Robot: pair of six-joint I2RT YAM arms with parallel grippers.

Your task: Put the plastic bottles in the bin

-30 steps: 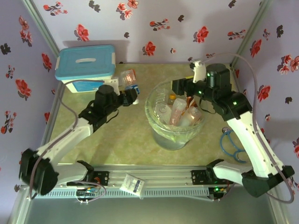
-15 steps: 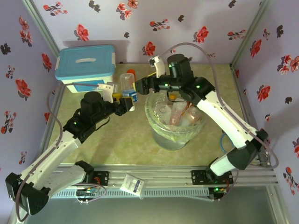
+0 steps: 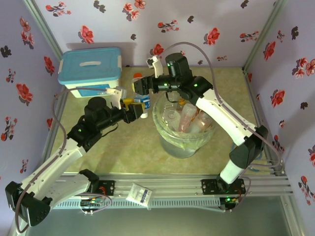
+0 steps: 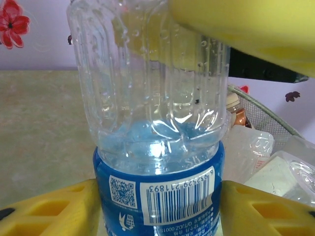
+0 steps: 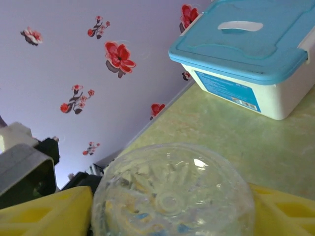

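A clear plastic bottle [image 3: 142,101] with a blue label is held off the table just left of the bin [image 3: 162,129]. My left gripper [image 3: 139,110] is shut on its labelled part [image 4: 157,196], a yellow finger [image 4: 54,209] pressed to each side. From the far side my right gripper [image 3: 140,88] is closing on the bottle's other end. Its ribbed base [image 5: 172,196] sits between that gripper's yellow fingers [image 5: 49,211]. Several more bottles [image 3: 189,118] lie inside the bag-lined bin.
A white box with a blue lid [image 3: 90,69] stands at the back left. A short orange cylinder [image 3: 138,75] sits behind the held bottle. A small white packet [image 3: 139,193] lies on the front rail. Green tabletop lies open in front of the left arm.
The right arm swung from above the bin's right side over to the left and is closing on the bottle's end. The left arm raised the bottle and carried it slightly toward the bin.
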